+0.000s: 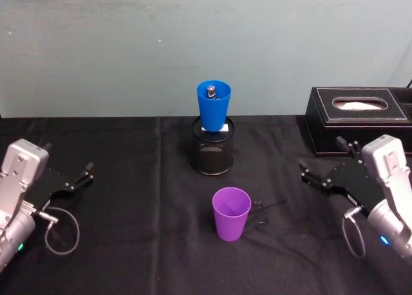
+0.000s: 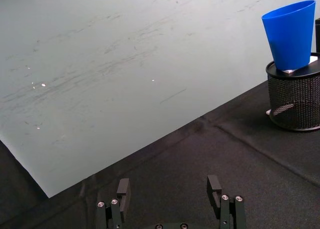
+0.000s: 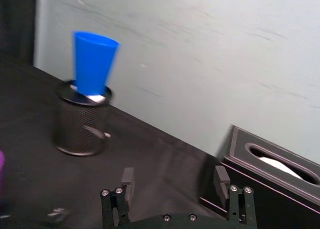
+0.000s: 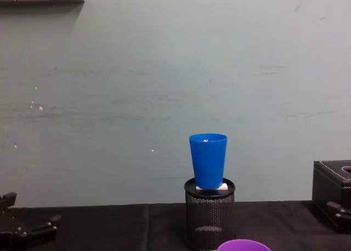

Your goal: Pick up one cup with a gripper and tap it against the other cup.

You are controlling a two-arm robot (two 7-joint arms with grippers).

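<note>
Pre-grasp | left gripper [image 1: 67,160] near-left, right gripper [image 1: 320,156] near-right, fingers spread, empty | purple cup [image 1: 231,212] upright near centre, blue cup [image 1: 213,105] on mesh holder [image 1: 213,147] beyond | next: you likely close one gripper round the purple cup.

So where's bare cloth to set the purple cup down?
Widest bare cloth lies between left pincer and purple cup; more front right, near right pincer. Crowded: centre, holder with blue cup behind purple cup; tissue box back right.
</note>
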